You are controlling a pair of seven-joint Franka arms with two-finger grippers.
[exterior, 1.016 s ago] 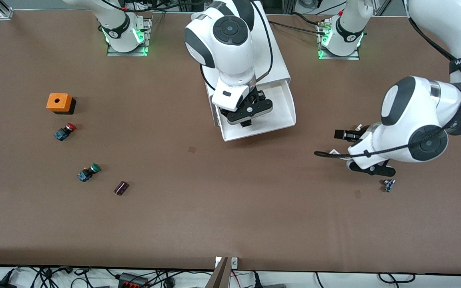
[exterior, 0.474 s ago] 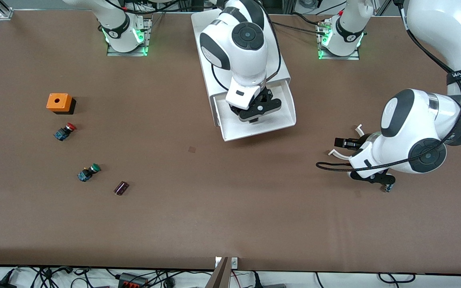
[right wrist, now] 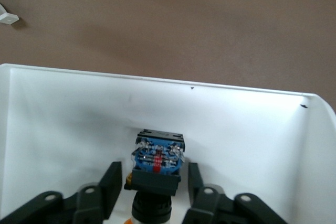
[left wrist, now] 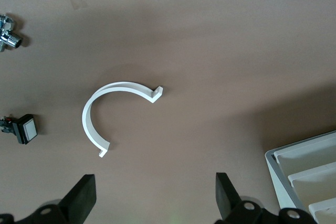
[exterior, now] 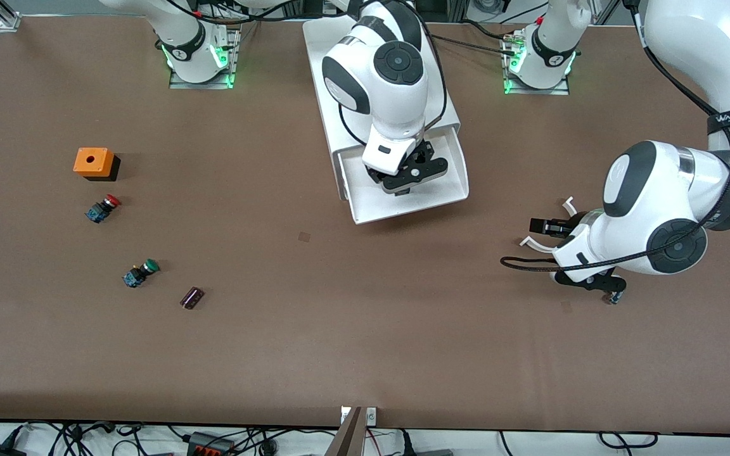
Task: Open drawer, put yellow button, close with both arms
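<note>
- Brown table [exterior: 365, 342] has wide bare room across its camera-side half; clutter sits only at the ends.
- White cabinet [exterior: 333, 76] at 12 o'clock on the table, drawer [exterior: 454, 183] pulled out toward the camera; walls leave a little room around the gripper.
- Right gripper [exterior: 407, 177] is down inside the drawer, fingers [right wrist: 111, 184] spread either side of the yellow button [right wrist: 157, 166], which rests on the drawer floor; pads not touching it.
- Versus half a second ago: right wrist shifted slightly toward the left arm's end; left arm unchanged.
- Left gripper [exterior: 587, 278] hangs high over the table at 3 o'clock, jaws open and empty, arm waiting. White C-clip [left wrist: 113, 114] lies beneath its wrist camera.
- Orange box [exterior: 94, 163], red button [exterior: 102, 208], green button [exterior: 140, 272] sit at 9 o'clock, well apart from the drawer.
</note>
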